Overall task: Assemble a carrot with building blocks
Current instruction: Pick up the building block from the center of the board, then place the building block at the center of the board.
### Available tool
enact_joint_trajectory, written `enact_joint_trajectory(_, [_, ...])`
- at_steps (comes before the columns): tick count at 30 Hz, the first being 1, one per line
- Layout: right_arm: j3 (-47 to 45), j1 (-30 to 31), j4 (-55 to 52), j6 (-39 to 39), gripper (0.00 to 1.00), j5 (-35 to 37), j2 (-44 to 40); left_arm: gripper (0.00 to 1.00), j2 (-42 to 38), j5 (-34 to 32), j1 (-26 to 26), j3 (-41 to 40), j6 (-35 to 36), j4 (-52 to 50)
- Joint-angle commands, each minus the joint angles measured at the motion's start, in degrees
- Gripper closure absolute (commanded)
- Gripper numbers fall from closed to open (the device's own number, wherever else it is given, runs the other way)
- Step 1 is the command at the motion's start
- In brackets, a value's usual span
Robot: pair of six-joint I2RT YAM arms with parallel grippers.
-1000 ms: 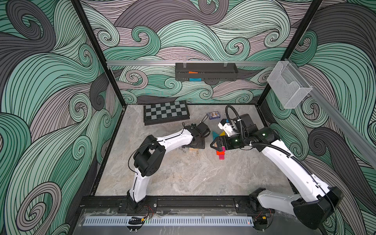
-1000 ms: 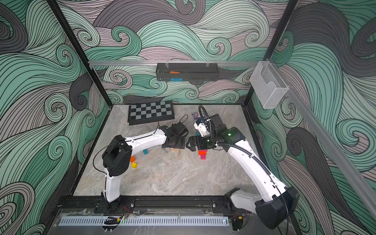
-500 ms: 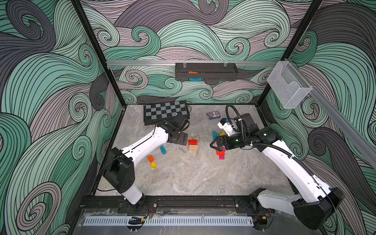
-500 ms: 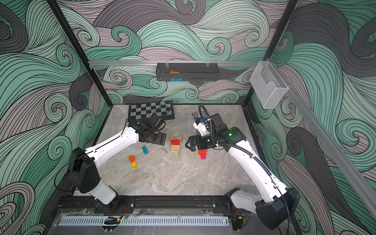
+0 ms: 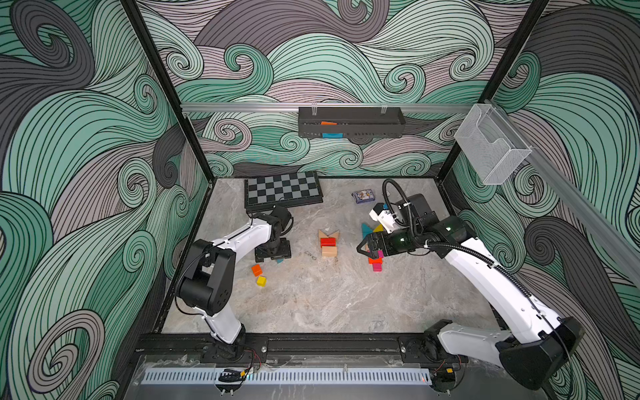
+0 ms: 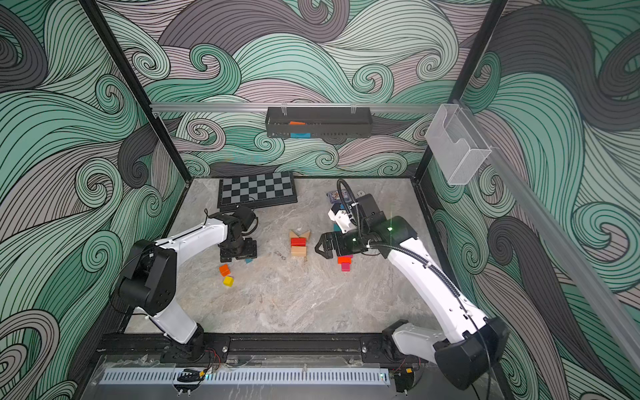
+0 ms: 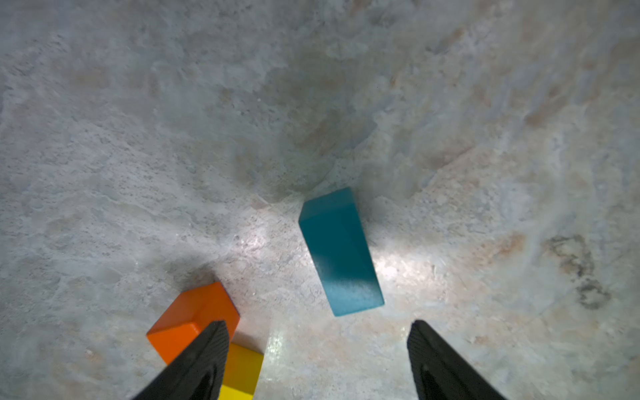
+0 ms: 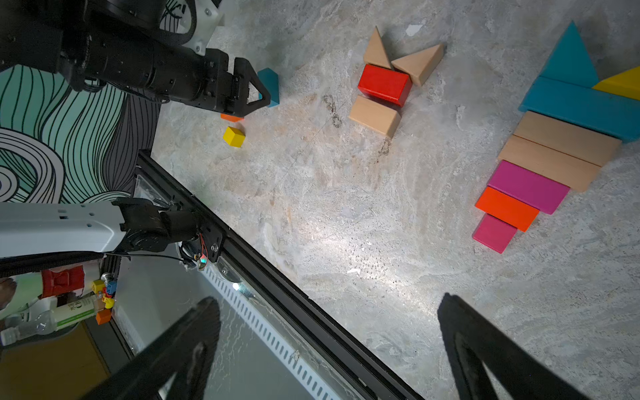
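1. The left gripper [image 7: 318, 323] points down at the table [image 5: 311, 304] on its left side. Its fingers stand apart with nothing between them.
2. A teal block [image 7: 341, 252] lies flat on the table just ahead of the left fingertips. Neither finger touches it. In both top views the gripper body hides most of this block.
3. An orange cube [image 7: 194, 318] and a yellow cube [image 7: 242, 370] sit just beside each other, off to one side of the teal block. In the left wrist view one finger overlaps both.
4. Mid-table is a small group. A red block [image 8: 384, 83] lies against a tan block [image 8: 375, 116]. Two tan wedges [image 8: 420, 62] rest at the red block's far edge, with their tips spread outward.
5. On the right side lies a stepped row of bars, side by side and shortening toward the front:
   - teal bar [image 8: 581, 107]
   - two tan bars [image 8: 550, 162]
   - pink bar [image 8: 528, 187]
   - orange-red bar [image 8: 507, 207]
   - short pink block [image 8: 495, 232]
6. A teal triangle [image 8: 569, 59] and a yellow wedge [image 8: 620, 83] sit against the teal bar's far edge.
7. The right gripper [image 8: 327, 299] hangs above this row and points toward the mid-table group. Its fingers are spread wide and hold nothing.
8. A chequered board [image 5: 282, 188] and a blue card box [image 5: 363, 196] lie at the back of the table.
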Motion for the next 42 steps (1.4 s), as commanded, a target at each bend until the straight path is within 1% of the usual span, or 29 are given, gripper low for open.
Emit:
enact_joint_trajectory(1, [-0.55, -0.38, -0.06, -1.32, 0.01, -0.75, 0.14, 0.19, 1.64, 0.99, 0.17, 1.71, -2.44, 3.67])
enact_joint_trajectory(5, [-0.68, -0.38, 0.08, -1.51, 0.01, -0.58, 0.36, 0.24, 3.24, 0.31, 0.17, 1.8, -3.9, 4.91])
enact_joint_trajectory(9, [-0.64, -0.38, 0.15, -1.5, 0.01, -0.64, 0.53, 0.38, 4.79, -1.55, 0.22, 1.76, -4.6, 5.51])
enact_joint_trajectory(14, [-0.59, -0.37, 0.25, -1.6, 0.01, -0.62, 0.87, 0.49, 6.66, -1.52, 0.26, 2.46, -3.81, 5.79])
enact_joint_trajectory(20, [-0.64, -0.42, 0.46, -1.41, 0.01, -0.73, 0.97, 0.74, 5.38, -0.21, 0.19, 0.76, -2.3, 6.14])
enact_joint_trajectory(24, [-0.64, -0.39, 0.58, -1.32, 0.01, -0.75, 1.16, 0.86, 1.93, 1.72, -0.75, 0.22, 0.97, 5.2])
enact_joint_trajectory(25, [-0.55, -0.38, 0.62, -1.34, 0.01, -0.68, 1.17, 0.87, 0.58, 2.14, -1.62, 0.41, 2.46, 4.76])
enact_joint_trajectory(27, [-0.46, -0.44, 0.55, -1.32, 0.01, -0.58, 1.08, 0.87, -2.41, 2.91, -5.1, 1.23, 6.48, 3.73])
enact_joint_trajectory(30, [-0.46, -0.46, 0.55, -1.23, 0.02, -0.4, 1.15, 0.87, -5.41, 3.32, -12.46, 2.59, 12.0, 2.78])
enact_joint_trajectory(33, [-0.46, -0.45, 0.54, -1.23, 0.01, -0.35, 1.25, 0.88, -6.76, 3.68, -18.25, 3.1, 15.46, 2.94])
enact_joint_trajectory(36, [-0.29, -0.55, 0.6, -1.14, 0.01, -0.23, 1.02, 0.9, -6.61, 6.38, -21.59, 3.25, 18.94, 4.64])
enact_joint_trajectory(37, [-0.29, -0.55, 0.56, -1.14, 0.01, -0.1, 1.01, 0.95, -6.34, 6.5, -22.31, 3.21, 19.69, 5.36])
enact_joint_trajectory(42, [0.21, -0.72, 0.57, -0.74, 0.01, -0.12, 0.62, 0.95, -0.29, 9.86, -23.96, 6.58, 25.76, 6.59])
